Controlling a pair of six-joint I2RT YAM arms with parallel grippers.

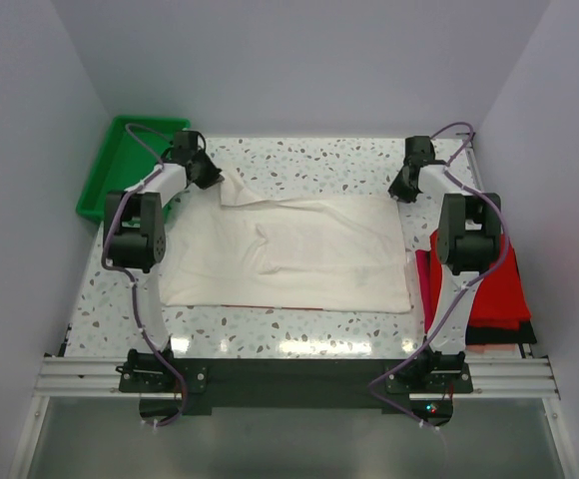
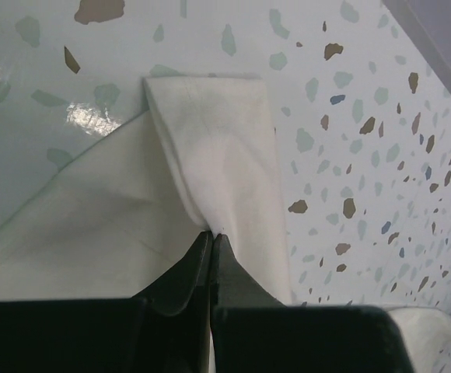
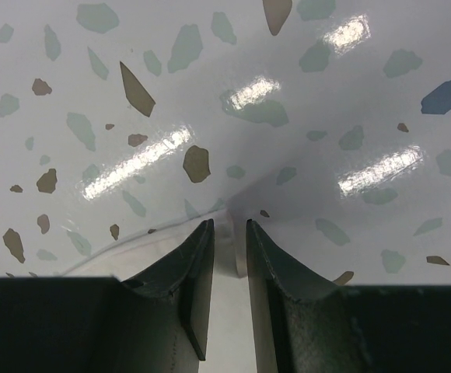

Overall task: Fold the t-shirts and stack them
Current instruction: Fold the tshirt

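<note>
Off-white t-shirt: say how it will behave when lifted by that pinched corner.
The off-white t-shirt probably droops floppy: it creases where the left end effector pinches it. Likely light, being thin cloth. May slide on the glossy table.

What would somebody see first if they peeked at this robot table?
A big off-white t-shirt spread flat across the middle of the speckled table catches the eye first. The left claw is pinched shut on the shirt's far left corner. Bright red shirts lie piled at the right edge, and a green tray sits in the far left corner.
</note>
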